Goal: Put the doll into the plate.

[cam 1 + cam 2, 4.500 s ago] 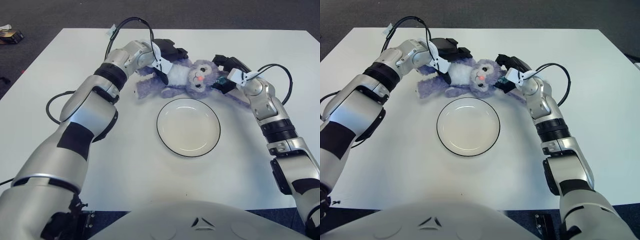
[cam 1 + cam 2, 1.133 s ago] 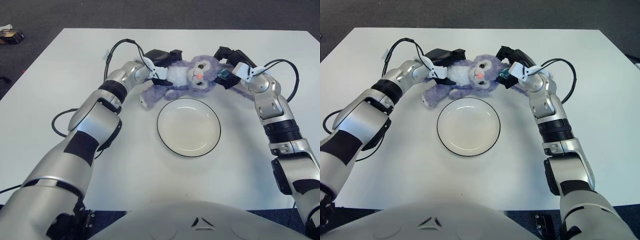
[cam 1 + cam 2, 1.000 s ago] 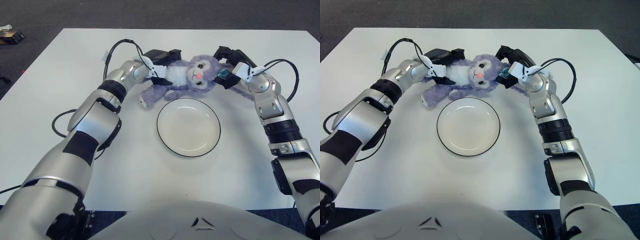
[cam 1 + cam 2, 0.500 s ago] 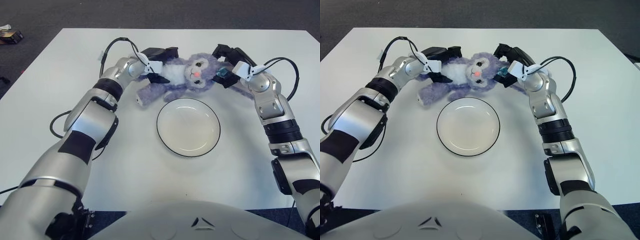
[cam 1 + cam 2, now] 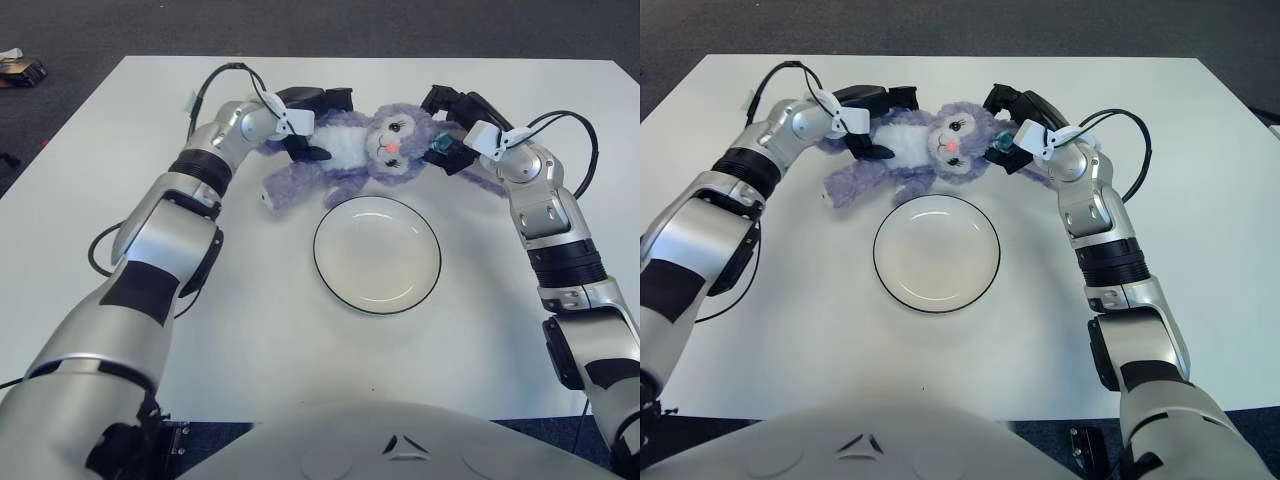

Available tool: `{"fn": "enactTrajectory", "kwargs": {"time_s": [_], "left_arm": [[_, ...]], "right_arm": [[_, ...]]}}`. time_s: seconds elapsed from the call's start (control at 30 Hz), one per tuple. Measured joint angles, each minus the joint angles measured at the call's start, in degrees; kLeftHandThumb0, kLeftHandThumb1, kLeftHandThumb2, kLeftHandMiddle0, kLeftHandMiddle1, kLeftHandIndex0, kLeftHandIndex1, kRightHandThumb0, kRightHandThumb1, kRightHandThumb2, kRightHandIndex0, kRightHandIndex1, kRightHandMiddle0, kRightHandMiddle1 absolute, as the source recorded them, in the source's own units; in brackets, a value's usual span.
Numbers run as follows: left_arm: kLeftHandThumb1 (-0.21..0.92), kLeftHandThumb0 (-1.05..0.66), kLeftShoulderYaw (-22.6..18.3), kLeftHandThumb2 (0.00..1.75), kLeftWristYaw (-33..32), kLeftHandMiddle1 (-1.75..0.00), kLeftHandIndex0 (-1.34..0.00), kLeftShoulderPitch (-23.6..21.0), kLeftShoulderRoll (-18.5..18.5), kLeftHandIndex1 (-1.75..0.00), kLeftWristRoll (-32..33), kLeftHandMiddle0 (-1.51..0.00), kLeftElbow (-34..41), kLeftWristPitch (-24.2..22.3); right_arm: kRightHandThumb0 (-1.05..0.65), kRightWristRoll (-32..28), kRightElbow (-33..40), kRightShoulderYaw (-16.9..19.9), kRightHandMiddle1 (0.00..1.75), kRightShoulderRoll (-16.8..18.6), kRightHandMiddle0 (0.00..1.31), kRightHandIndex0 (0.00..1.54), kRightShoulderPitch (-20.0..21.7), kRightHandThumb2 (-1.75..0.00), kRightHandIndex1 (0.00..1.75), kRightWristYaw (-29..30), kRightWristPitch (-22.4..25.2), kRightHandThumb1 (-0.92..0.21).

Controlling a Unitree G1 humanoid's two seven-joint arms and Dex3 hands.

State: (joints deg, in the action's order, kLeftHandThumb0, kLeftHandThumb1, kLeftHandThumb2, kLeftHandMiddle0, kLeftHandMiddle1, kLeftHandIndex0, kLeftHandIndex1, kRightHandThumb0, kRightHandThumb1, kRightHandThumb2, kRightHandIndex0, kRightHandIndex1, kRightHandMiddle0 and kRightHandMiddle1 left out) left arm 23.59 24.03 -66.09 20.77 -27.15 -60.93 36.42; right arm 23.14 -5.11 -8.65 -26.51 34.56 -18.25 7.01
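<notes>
A purple plush doll point(image 5: 355, 152) with a white belly and pink nose hangs a little above the table, just beyond the plate point(image 5: 377, 254). My left hand point(image 5: 305, 112) is shut on its body from the left. My right hand point(image 5: 447, 125) grips its ear from the right. The white plate with a thin dark rim holds nothing and lies flat at the table's centre. The doll's legs point(image 5: 845, 185) trail down to the left, close to the tabletop.
The white table point(image 5: 300, 350) ends in dark carpet at the back. Black cables loop by both forearms point(image 5: 570, 165). A small object point(image 5: 20, 68) lies on the floor at far left.
Both hands have carried the doll slightly back and left. My left arm has swung outward; the doll's legs now dangle.
</notes>
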Motion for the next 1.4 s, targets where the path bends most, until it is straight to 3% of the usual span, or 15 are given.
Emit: {"fn": "enactTrajectory", "kwargs": {"time_s": [0.33, 0.53, 1.07, 1.4], "left_arm": [[0.32, 0.47, -1.76, 1.31, 8.66, -1.75, -0.67, -2.45, 4.52, -1.75, 2.37, -0.6, 8.65, -0.21], [0.32, 0.46, -2.93, 1.3, 12.83, -1.75, -0.67, -2.5, 5.07, -1.75, 6.07, -0.6, 9.69, 1.93], [0.33, 0.46, -4.86, 1.29, 17.4, -1.75, -0.67, -0.85, 5.67, -1.75, 10.97, -0.59, 11.84, 3.18], [0.34, 0.46, -6.14, 1.28, 18.81, -1.75, -0.67, -0.58, 6.28, -1.75, 12.67, -0.59, 13.69, 3.17]], "right_arm": [[0.46, 0.62, 4.21, 0.24, 1.75, -2.23, 0.79, 0.6, -0.46, -1.31, 1.75, -0.93, -0.54, -0.31], [0.46, 0.63, 7.76, 0.37, 1.75, -3.07, 0.77, 0.6, -1.89, -1.29, 1.75, -1.1, -0.37, -0.33], [0.45, -0.08, 16.39, 2.88, 1.75, -4.35, 0.74, 0.58, -6.03, -1.26, 1.75, -4.74, 1.71, -0.35], [0.44, -0.03, 18.06, 3.55, 1.75, -4.76, 0.71, 0.56, -6.9, -1.24, 1.75, -5.26, 1.76, -0.37]]}}
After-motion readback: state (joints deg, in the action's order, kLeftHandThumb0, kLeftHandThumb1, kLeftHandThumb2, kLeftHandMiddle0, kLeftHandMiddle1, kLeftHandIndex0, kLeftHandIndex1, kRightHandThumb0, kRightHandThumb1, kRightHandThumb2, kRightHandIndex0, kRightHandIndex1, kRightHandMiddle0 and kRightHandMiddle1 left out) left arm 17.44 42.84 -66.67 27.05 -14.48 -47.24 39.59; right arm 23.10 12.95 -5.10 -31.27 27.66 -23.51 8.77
